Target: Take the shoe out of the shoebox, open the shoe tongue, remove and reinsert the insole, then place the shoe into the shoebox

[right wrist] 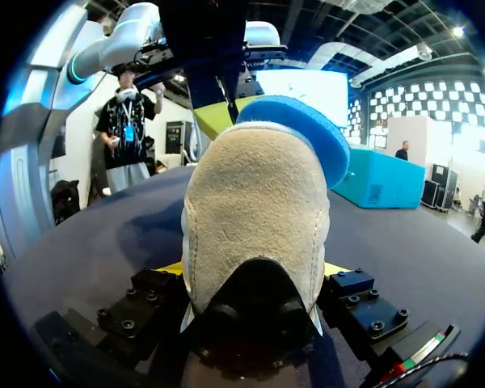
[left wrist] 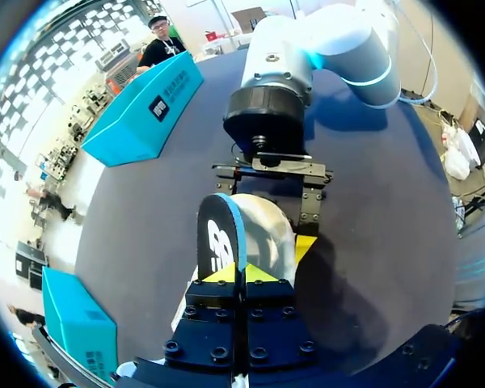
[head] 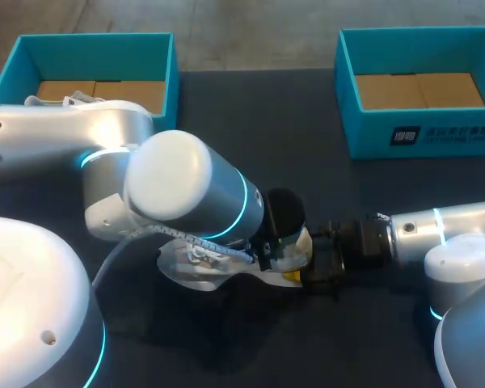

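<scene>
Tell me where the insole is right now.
In the left wrist view the insole stands upright in the left gripper, sticking out of the shoe at mid-table.

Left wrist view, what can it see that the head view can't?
Only the left wrist view shows the left gripper pinching the dark, blue-edged insole, which stands up out of the shoe. In the head view, the left arm covers that pinch. Only the head view looks down inside the left shoebox and the right shoebox, showing their brown cardboard floors. Both views show the pale shoe on the dark table, with the right gripper holding its heel end.
</scene>
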